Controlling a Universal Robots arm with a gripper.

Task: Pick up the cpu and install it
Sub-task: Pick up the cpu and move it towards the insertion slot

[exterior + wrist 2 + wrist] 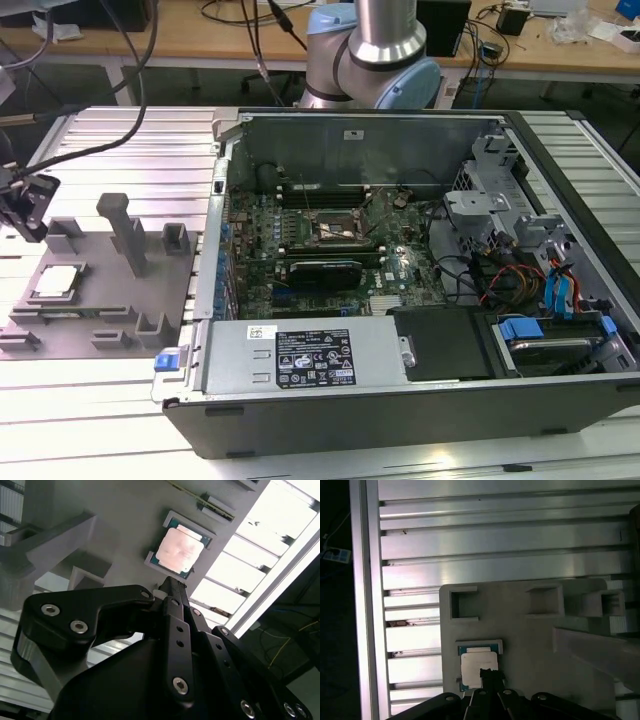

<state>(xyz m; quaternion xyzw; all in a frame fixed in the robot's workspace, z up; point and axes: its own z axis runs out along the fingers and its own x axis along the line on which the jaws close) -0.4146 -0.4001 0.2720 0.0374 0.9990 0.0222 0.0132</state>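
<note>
The cpu (55, 282), a small square chip with a silvery top, lies flat in a shallow recess of the grey plastic tray (100, 310) at the exterior view's left. My black gripper (33, 228) hangs above the tray's far left corner, a little short of the chip. In both wrist views the cpu (180, 552) (477, 666) sits just beyond the gripper (167, 582) (490, 672), whose fingers are pressed together into one point with nothing between them. The open socket (335, 232) sits in the middle of the green motherboard inside the computer case.
Upright posts (125, 232) and small blocks rise from the tray beside the chip. The open black computer case (400, 400) fills the exterior view's right, with cables and drive bays inside. Everything rests on a ribbed aluminium table (495, 560). The arm's base (375, 50) stands behind the case.
</note>
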